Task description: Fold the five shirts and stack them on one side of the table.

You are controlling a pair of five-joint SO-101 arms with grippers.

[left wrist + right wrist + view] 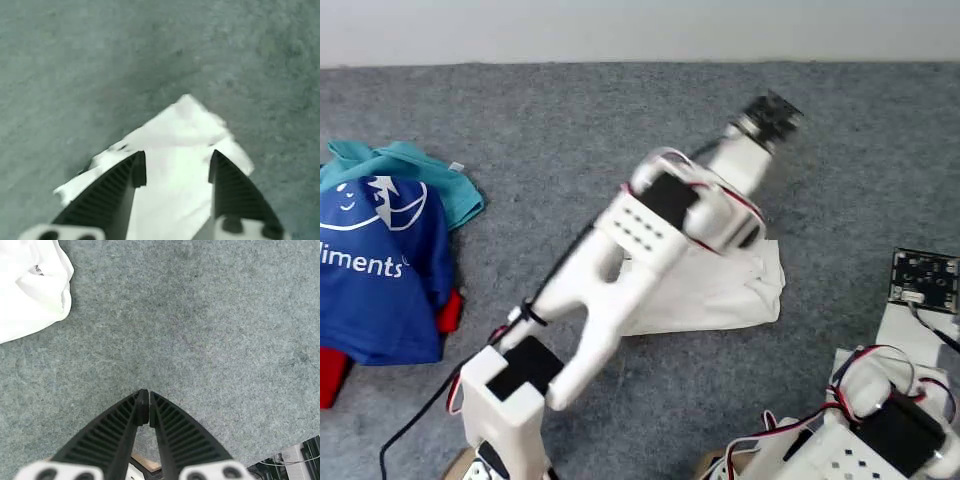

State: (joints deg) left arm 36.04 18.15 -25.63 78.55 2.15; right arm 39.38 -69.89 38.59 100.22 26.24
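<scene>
At the left edge of the grey felt-covered table [570, 130] we find a loose pile of three shirts. A teal shirt [415, 170] lies at the back, a blue shirt [380, 290] with white print lies across it, and a red shirt [330, 375] shows from underneath. In the middle of the table lies one white shirt [720, 290], partly folded and partly covered by the left arm. That makes four shirts by our count. The left gripper [176, 165] hangs over a pointed corner of the white shirt with its jaws about half open. Cloth shows between the jaws, but we cannot tell whether they touch it. At the right, the right gripper [148, 405] is closed on nothing and sits above bare felt, well apart from the white shirt. We judge every shirt to be light, limp and easily creased. It will sag and drag on the felt rather than slide. We advise pinching at a corner or hem edge, through all layers, and lifting clear before carrying it over.
</scene>
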